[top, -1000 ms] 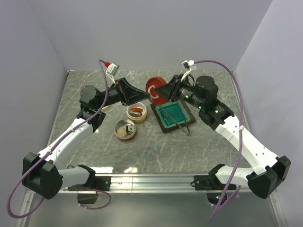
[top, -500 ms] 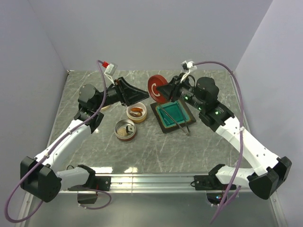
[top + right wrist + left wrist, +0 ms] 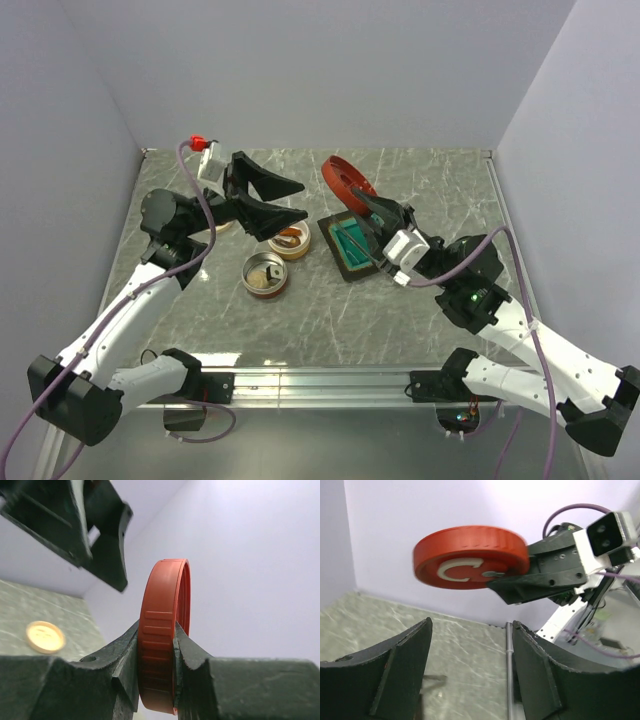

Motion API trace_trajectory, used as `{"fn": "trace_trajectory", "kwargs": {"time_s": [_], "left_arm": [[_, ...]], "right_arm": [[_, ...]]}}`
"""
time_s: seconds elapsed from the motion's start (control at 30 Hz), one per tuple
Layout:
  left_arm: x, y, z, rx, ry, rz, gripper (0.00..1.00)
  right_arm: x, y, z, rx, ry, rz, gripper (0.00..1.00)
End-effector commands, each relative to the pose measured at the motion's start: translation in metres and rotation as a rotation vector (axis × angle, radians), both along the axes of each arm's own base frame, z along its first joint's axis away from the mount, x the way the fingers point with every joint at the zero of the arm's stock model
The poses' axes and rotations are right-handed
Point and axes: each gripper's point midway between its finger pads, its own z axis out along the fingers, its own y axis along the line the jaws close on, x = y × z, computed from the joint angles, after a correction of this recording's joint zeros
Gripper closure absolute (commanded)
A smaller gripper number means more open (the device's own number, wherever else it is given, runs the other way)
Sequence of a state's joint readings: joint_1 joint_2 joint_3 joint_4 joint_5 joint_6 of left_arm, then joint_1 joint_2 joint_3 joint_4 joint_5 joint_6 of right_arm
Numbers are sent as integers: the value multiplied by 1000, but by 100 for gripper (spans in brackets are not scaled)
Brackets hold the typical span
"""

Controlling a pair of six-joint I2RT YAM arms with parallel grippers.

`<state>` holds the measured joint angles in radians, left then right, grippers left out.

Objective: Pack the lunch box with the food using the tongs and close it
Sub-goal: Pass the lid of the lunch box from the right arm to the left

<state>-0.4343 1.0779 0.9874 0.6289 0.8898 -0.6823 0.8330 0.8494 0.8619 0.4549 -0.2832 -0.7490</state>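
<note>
red lid (image 3: 347, 178): round, ribbed rim, white letter C on one face; lifted off the table and tilted on edge above the far edge of the teal tray (image 3: 343, 268); pinched across its rim by the right gripper (image 3: 156, 647).
tongs (image 3: 360, 248): slim, dark grey, lying slantwise inside the tray, partly hidden.
tan bowl (image 3: 277, 243): round, open, upright, just left of the tray.
orange-red piece (image 3: 291, 235): oblong, lying in the tan bowl.
metal bowl (image 3: 249, 272): round, open, left of the tray, nearer than the tan bowl.
dark lump (image 3: 272, 270): in the metal bowl, on a pale layer.
</note>
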Motion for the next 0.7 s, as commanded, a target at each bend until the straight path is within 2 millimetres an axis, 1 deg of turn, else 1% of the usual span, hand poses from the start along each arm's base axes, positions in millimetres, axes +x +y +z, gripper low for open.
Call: {"fn": "trace_trajectory", "kwargs": {"time_s": [0.0,0.03,0.07,0.13,0.17,0.2,0.23,0.27,0.33,0.37,0.4,0.43,0.47,0.67], "left_arm": [[-21,6,28,0,-263,-5,29],[-23,6,30,1,-287,-5,29],[-24,5,30,6,-306,-8,29],[-24,5,30,18,-367,7,29],[-25,5,32,20,-391,8,29],[-26,5,34,24,-430,9,29],[-27,3,33,28,-454,1,29],[-28,3,39,26,-498,10,29],[-28,1,45,16,-525,27,29],[-27,2,48,11,-553,47,29],[-24,2,52,1,-558,70,28],[-24,2,55,-2,-572,78,29],[-24,2,56,-1,-594,87,28],[-32,-2,65,-19,-656,102,28]], "right_arm": [[-6,-12,33,13,-205,-72,100],[-7,-14,37,32,-216,-77,100],[-7,-14,36,38,-222,-76,100],[-12,-10,39,32,-253,-52,100],[-17,-14,54,70,-254,-39,100],[-19,-14,63,94,-230,-18,100],[-18,-8,60,93,-131,34,100],[-24,-10,74,121,-115,64,100],[-30,-5,72,140,-39,133,100],[-30,-5,77,163,-14,142,100],[-30,-4,80,180,23,155,100],[-23,1,75,190,108,163,100],[-23,0,81,207,121,173,100],[-23,12,78,206,132,206,100]]}}
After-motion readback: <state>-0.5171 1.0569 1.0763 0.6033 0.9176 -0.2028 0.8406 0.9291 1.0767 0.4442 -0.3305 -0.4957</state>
